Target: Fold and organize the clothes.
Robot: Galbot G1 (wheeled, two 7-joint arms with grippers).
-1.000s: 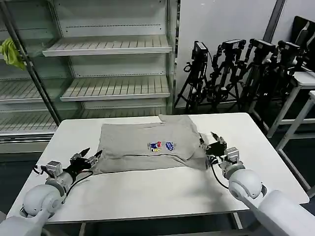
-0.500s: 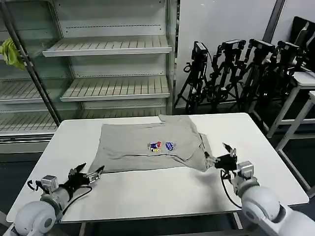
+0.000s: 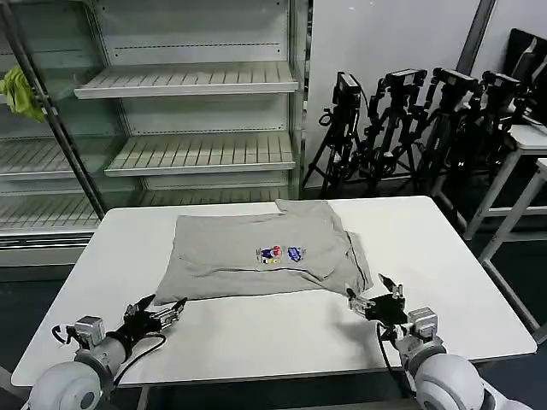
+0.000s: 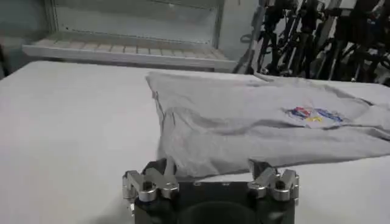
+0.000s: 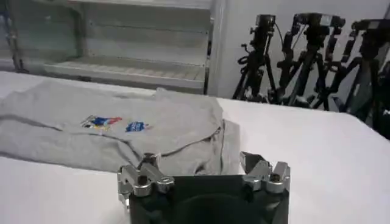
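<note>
Shirt (image 3: 261, 254): I'm seeing it lying flat mid-desk (image 3: 282, 333), chest print unreadable.
Left gripper (image 3: 162, 314): I'm holding it wide, empty, off the shirt's near-left corner.
Right gripper (image 3: 374, 301): hovering wide, empty, beside the near-right corner.

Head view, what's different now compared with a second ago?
Both tools have backed off the shirt toward the robot. The left tool, at the shirt's near left corner a second ago, now sits open over bare table in front of that corner. The right tool, then at the shirt's right edge, is open and clear of the cloth. Neither holds anything. The shirt stays where it was, lying folded with its print up.
</note>
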